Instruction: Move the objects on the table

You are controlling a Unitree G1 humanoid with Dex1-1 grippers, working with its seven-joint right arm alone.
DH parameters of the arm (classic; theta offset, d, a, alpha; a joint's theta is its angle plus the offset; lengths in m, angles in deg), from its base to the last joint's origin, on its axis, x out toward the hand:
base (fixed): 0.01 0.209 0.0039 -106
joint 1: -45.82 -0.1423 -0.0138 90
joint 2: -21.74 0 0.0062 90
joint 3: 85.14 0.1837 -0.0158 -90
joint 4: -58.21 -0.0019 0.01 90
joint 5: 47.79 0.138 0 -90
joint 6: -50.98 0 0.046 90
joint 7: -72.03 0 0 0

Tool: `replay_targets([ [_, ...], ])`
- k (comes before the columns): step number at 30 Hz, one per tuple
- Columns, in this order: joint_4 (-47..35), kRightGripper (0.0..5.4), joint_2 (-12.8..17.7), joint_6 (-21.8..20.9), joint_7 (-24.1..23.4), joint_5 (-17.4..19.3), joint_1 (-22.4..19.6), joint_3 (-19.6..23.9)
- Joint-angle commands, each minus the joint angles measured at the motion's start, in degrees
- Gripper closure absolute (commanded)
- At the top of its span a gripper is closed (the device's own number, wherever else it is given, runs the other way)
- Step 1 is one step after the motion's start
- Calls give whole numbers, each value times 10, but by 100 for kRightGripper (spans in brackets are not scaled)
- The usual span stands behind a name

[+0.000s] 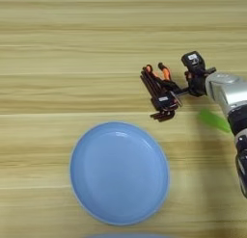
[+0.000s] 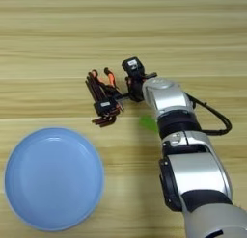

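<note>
The right gripper (image 2: 120,95) reaches the hex-key set (image 2: 103,104) lying against the pliers (image 2: 103,80) on the desk (image 2: 48,39), fingers open; the light-blue plate (image 2: 52,179) lies nearer, apart.

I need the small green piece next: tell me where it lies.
The green piece lies flat on the table, right of the plate, just below-right of the hex-key set, partly under the forearm.

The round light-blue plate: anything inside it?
Nothing lies in the round light-blue plate; its bowl is bare. Whatever is under it on the light wooden table is covered.
</note>
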Motion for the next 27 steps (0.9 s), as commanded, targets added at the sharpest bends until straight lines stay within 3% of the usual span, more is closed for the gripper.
replay_targets([
  [1,-19,3,18,-5,-11,-7,-32,0],
  [16,82,3,28,-38,-77,-10,-75,21],
  [27,154,3,62,-76,-102,-11,-108,38],
])
